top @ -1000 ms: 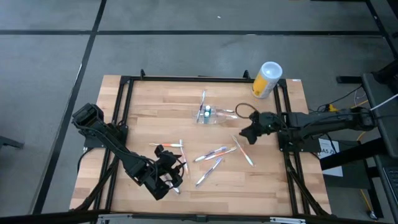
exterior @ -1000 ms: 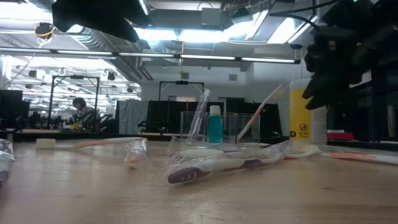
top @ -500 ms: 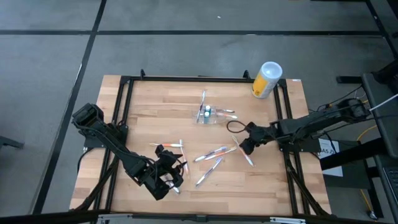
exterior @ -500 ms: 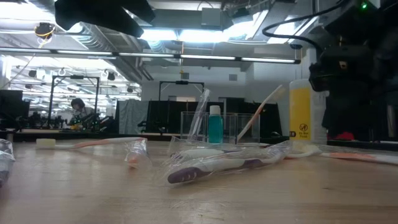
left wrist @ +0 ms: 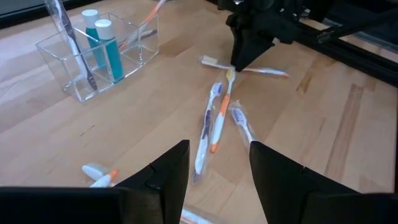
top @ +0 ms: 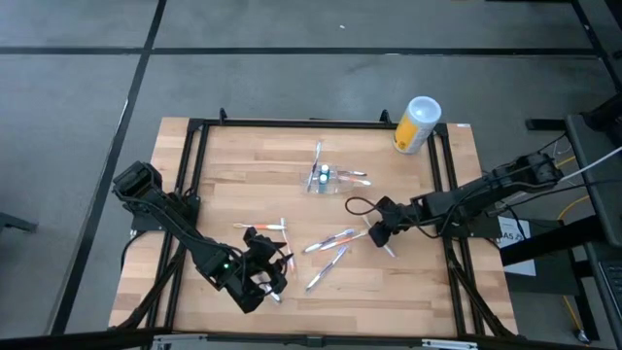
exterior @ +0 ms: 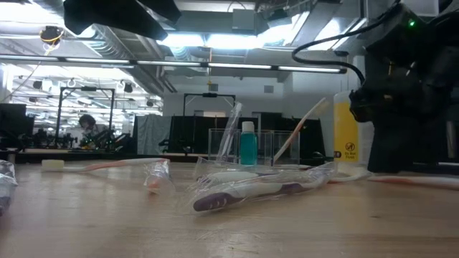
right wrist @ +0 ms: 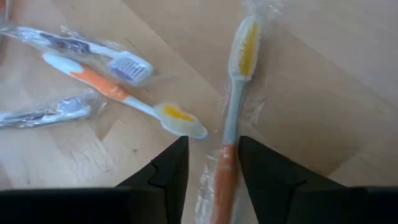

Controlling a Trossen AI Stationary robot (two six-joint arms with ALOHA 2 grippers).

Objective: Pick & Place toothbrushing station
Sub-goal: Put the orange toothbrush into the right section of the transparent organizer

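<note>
The toothbrushing station [top: 324,179], a clear holder with two white-capped teal tubes and a toothbrush standing in it, rests on its base at the middle of the table's far half [left wrist: 99,56]. My right gripper [top: 373,233] is low over a wrapped toothbrush with an orange handle and yellow bristles [right wrist: 231,124]. It is open, with one finger on each side of the handle and the fingers pointing steeply down. Whether the fingers touch the wrapper, I cannot tell. My left gripper [top: 270,277] hovers open near the table's front left, with nothing between its fingers [left wrist: 219,149].
Loose toothbrushes lie on the wood mid-table: an orange-handled one [right wrist: 118,93], wrapped ones [right wrist: 87,46], and more [top: 330,255] near the left gripper [top: 264,228]. A yellow canister with a white lid [top: 416,124] stands at the far right corner. A black frame [top: 194,194] borders the table.
My right gripper has come down and moved toward the table's near and left edges, tipping more steeply downward, from beside the station to over the wrapped toothbrush. My left arm has kept still. No object has moved.
</note>
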